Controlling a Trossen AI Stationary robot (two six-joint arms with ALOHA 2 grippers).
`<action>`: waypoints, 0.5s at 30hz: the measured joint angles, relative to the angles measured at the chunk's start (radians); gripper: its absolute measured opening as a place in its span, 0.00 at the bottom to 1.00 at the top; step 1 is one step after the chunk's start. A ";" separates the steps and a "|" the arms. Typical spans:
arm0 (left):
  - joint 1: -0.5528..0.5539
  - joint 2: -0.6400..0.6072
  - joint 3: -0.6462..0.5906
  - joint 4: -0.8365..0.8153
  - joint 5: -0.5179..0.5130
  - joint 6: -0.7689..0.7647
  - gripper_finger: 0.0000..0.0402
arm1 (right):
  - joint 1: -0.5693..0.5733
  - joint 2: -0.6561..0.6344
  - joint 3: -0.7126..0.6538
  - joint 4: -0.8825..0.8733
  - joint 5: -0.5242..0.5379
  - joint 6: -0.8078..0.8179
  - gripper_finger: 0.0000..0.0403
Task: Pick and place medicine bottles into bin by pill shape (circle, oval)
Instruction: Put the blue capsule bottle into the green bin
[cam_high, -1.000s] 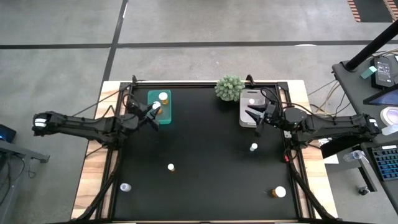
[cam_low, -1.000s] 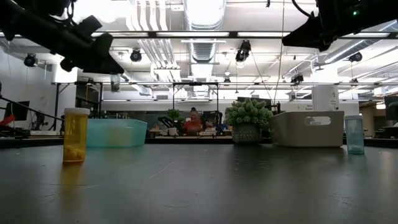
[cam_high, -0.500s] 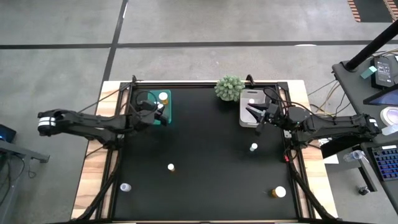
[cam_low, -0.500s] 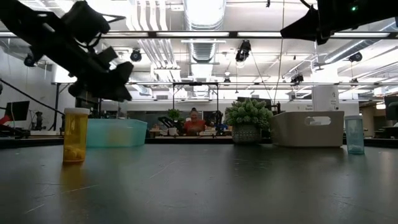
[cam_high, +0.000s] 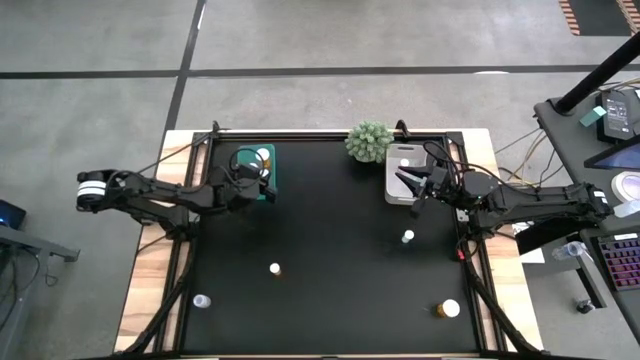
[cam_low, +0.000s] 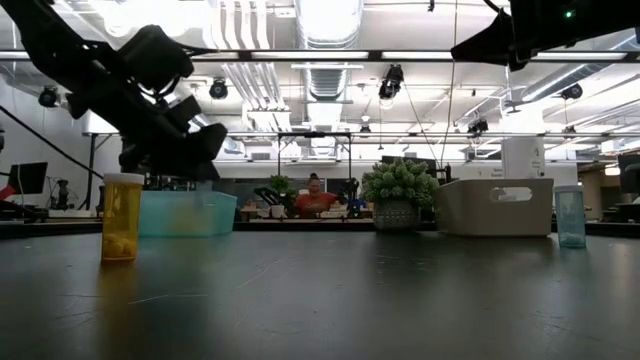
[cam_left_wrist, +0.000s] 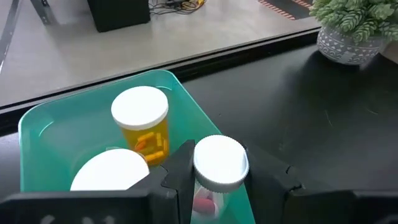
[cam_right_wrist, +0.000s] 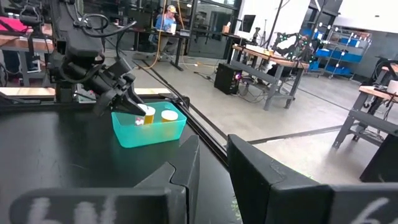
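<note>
My left gripper (cam_high: 258, 186) is shut on a small clear medicine bottle (cam_left_wrist: 219, 167) with a white cap and pink pills. It hangs in the near right part of the teal bin (cam_left_wrist: 186, 106). Inside the bin stand an amber bottle (cam_left_wrist: 142, 122) and another white-capped bottle (cam_left_wrist: 109, 172). My right gripper (cam_high: 408, 183) hovers over the grey bin (cam_high: 393, 188), open by a narrow gap with nothing between its fingers (cam_right_wrist: 186, 168). One white cap (cam_high: 405, 160) shows in the grey bin. My left gripper pinches the clear bottle's body (cam_left_wrist: 205, 200) just under its white cap, one finger (cam_left_wrist: 179, 169) on each side. The fingers come slanting down from the table's left. The bottle stands roughly upright, cap up, lowered into the teal bin.
Loose bottles stand on the black table: one (cam_high: 408, 237) right of centre, one (cam_high: 274, 268) near the middle, one (cam_high: 201, 300) at the near left and an amber one (cam_high: 449, 309) at the near right. A spiky green plant (cam_high: 368, 141) stands at the far edge between the bins.
My left gripper has sunk toward the teal bin and shifted a little toward the table's right, rolling somewhat, with the clear bottle still between its fingers. My right gripper has stayed over the grey bin, and its fingers have drawn closer together.
</note>
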 joint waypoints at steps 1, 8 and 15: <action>0.003 0.004 0.000 -0.001 0.000 0.000 0.24 | 0.000 0.000 0.000 0.000 0.000 0.000 0.18; 0.006 0.015 0.000 0.000 0.000 0.000 0.24 | 0.000 0.000 0.000 0.000 0.000 -0.001 0.18; 0.010 0.010 -0.001 0.002 0.000 0.000 0.24 | 0.000 0.000 0.001 -0.001 0.000 -0.001 0.18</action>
